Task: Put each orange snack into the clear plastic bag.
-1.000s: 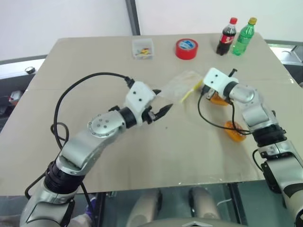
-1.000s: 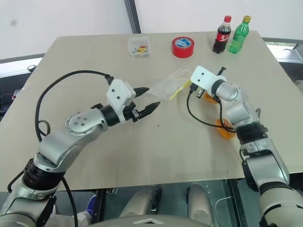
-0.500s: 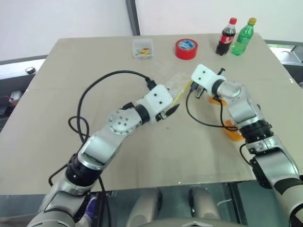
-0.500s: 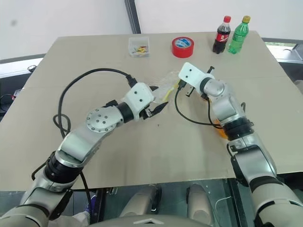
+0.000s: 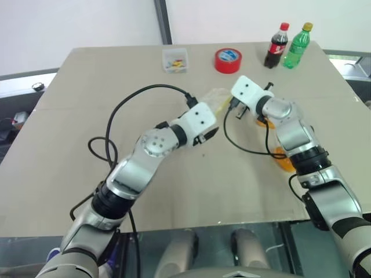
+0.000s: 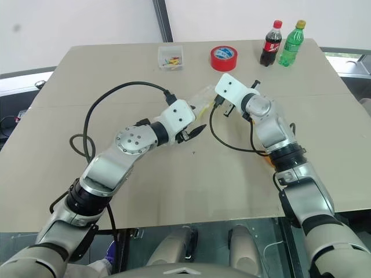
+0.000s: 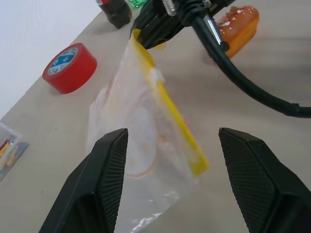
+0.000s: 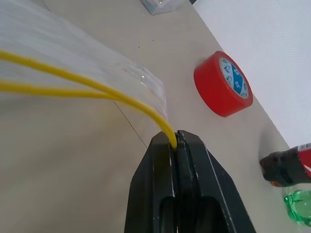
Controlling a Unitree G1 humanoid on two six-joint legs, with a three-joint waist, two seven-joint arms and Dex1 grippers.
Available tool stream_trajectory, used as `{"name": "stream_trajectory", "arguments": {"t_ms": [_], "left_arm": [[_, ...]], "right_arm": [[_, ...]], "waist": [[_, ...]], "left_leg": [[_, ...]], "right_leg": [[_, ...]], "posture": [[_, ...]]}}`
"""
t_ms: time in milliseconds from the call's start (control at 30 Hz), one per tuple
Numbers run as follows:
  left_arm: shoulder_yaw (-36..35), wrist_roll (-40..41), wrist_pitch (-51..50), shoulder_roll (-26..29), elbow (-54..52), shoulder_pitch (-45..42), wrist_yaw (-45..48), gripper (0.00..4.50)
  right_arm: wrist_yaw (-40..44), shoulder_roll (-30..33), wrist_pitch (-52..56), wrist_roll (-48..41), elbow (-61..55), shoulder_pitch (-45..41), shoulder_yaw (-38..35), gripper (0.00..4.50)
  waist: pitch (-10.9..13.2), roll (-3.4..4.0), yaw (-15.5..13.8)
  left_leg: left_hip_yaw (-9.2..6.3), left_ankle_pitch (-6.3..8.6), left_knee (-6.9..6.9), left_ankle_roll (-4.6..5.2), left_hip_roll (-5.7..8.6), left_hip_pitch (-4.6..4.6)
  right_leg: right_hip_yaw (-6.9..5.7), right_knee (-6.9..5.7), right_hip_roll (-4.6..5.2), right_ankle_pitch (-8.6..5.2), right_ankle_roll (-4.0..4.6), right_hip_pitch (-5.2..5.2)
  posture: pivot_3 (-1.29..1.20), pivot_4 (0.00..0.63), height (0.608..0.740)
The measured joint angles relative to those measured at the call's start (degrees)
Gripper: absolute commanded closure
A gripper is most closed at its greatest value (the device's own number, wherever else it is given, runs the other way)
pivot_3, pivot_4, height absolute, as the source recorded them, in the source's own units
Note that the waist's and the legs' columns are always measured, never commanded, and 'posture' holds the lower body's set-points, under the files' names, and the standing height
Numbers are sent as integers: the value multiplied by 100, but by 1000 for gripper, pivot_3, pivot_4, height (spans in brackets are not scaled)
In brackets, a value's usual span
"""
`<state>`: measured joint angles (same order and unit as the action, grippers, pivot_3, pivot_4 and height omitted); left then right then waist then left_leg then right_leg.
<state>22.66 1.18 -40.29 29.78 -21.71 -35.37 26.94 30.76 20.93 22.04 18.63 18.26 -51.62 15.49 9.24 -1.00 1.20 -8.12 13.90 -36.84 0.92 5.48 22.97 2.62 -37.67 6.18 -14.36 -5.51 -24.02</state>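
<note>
On the left, the left claw point(image 7: 165, 184) stands spread, one finger on each side of the clear plastic bag point(image 7: 146, 141) without touching it. It is set there, I judge, to take the free end of the yellow seal strip point(image 7: 170, 121) so that the mouth can be pulled apart for loading.

In the middle, the bag hangs tilted off the desk point(image 5: 87, 104), its upper corner lifted and its lower part sagging toward the surface. It is empty of snacks as far as the clear film shows. Holding it up this way keeps the opening reachable from the side rather than flat against the desk.

To the right, the right claw point(image 8: 176, 141) is pressed together on the end of the yellow strip, pinching the bag's corner and bearing its weight. One arm anchors the bag while the other comes in to open it.

Further right, one orange snack point(image 5: 267, 122) lies just behind the right claw's wrist, and the other orange snack point(image 5: 284, 159) sits under the right forearm, partly hidden. Both are on the desk, outside the bag, so loading has not begun.
</note>
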Motion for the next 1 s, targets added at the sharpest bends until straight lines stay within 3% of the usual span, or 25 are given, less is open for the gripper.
{"name": "stream_trajectory", "arguments": {"t_ms": [167, 200, 233, 333, 400, 467, 600, 733, 867, 933, 1000], "left_arm": [[26, -147, -282, -103, 0, -175, 88, 1326], [34, -181, -318, -120, 0, -199, 100, 1851], [41, -198, -327, -121, 0, -208, 108, 1954], [46, -281, -364, -121, 0, -237, 158, 3002], [46, -350, -388, -143, 1, -275, 180, 3978], [47, -394, -339, -139, 47, -275, 213, 4482], [37, -522, 91, 55, 299, -226, 305, 4482], [-242, -547, 1482, 195, 870, 7, 332, 4482], [-602, -416, 2678, 294, 1549, 161, 542, 4500], [-814, -336, 3078, 301, 1858, 210, 603, 4500], [-961, -310, 3416, 296, 2103, 229, 684, 4500]], "right_arm": [[-28, -9, 64, 25, -69, 0, 0, 4500], [-33, -14, 86, 27, -92, 1, 0, 4500], [-35, -18, 104, 27, -105, 0, 0, 4500], [-46, -20, 147, 46, -152, 1, 0, 4500], [-70, -20, 173, 67, -180, 6, 0, 4500], [-89, -19, 211, 75, -227, 18, 0, 4500], [-107, 43, 302, 100, -507, 252, -1, 4500], [215, 373, 240, 56, -1157, 817, 42, 4500], [621, 572, 368, -245, -2001, 1402, -59, 3191], [640, 477, 721, -536, -2537, 1792, -359, 2172], [667, 388, 1218, -839, -3071, 2137, -628, 2172]], "waist": [[0, 0, 6], [0, 0, 10], [0, 0, 13], [0, 0, 47], [0, 0, 87], [0, 0, 101], [0, 0, 117], [0, 0, 97], [0, 0, 94], [0, 0, 87], [0, 0, 82]], "left_leg": [[0, 0, -4, 0, 1, 0], [0, 0, -4, 0, 1, 0], [0, 0, -4, 0, 0, 0], [0, 0, -5, 0, 0, 0], [0, 0, -7, 0, 0, 0], [0, 0, -8, 0, 0, 0], [0, 0, -9, 0, -1, -1], [-2, 0, -14, 0, 1, 1], [-3, 0, -21, 0, 0, 1], [-8, 0, -23, 0, 0, 2], [-8, 0, -28, 0, 1, 3]], "right_leg": [[0, -5, 0, 0, 0, 0], [0, -5, 0, 0, 0, 0], [0, -5, 0, 0, 0, 0], [0, -6, 0, 0, 0, 0], [0, -9, 0, 0, 0, 0], [0, -10, 0, 0, 0, 0], [0, -13, 0, 0, 0, -1], [-1, -10, 3, 0, 0, 0], [-2, -16, 3, 0, 0, 0], [-5, -18, 3, 0, 0, 1], [-4, -21, 4, 0, 0, 2]], "posture": [[0, 150, 740], [0, 150, 740], [0, 150, 740], [0, 150, 740], [0, 150, 740], [0, 150, 740], [0, 150, 740], [0, 150, 740], [0, 150, 740], [0, 150, 740], [0, 150, 740]]}}
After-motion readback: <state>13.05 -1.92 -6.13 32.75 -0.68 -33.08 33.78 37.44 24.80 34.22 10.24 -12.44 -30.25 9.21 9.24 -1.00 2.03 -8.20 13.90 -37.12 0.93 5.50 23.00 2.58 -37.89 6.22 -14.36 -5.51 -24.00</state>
